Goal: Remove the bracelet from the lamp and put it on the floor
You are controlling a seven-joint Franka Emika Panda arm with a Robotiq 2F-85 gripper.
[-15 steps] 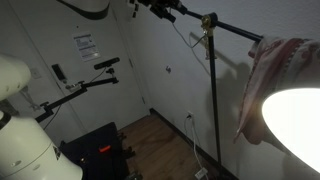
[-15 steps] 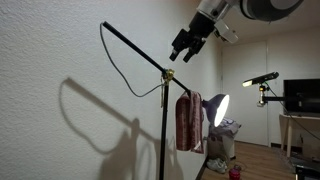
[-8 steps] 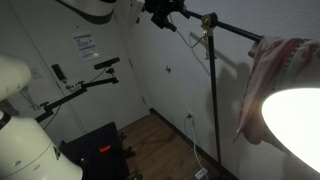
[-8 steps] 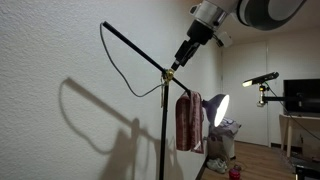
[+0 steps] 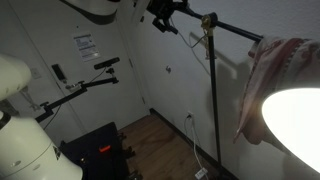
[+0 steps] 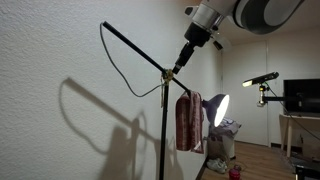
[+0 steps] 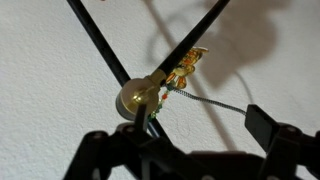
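The lamp has a thin black pole [image 5: 213,100], a slanted cross arm and a brass joint [image 7: 140,97]; its glowing white shade [image 5: 295,120] fills the right edge. The bracelet [image 7: 185,68], a small beaded green-and-orange loop, hangs at the joint; it shows as a thin pale strand in an exterior view [image 5: 203,38]. My gripper [image 7: 200,125] is open, its fingers on either side just below the joint and bracelet, holding nothing. It sits right at the joint in one exterior view, but left of it with a gap in the other. The brown plank floor [image 5: 160,140] lies far below.
A pinkish-white cloth [image 5: 268,70] [image 6: 188,120] hangs on the arm near the shade. A thin electric cord [image 6: 115,60] loops from the arm's upper end. A white wall stands close behind.
My gripper has moved down and in toward the brass joint, from a short way off to close to it. The lamp, cloth and bracelet have not moved.
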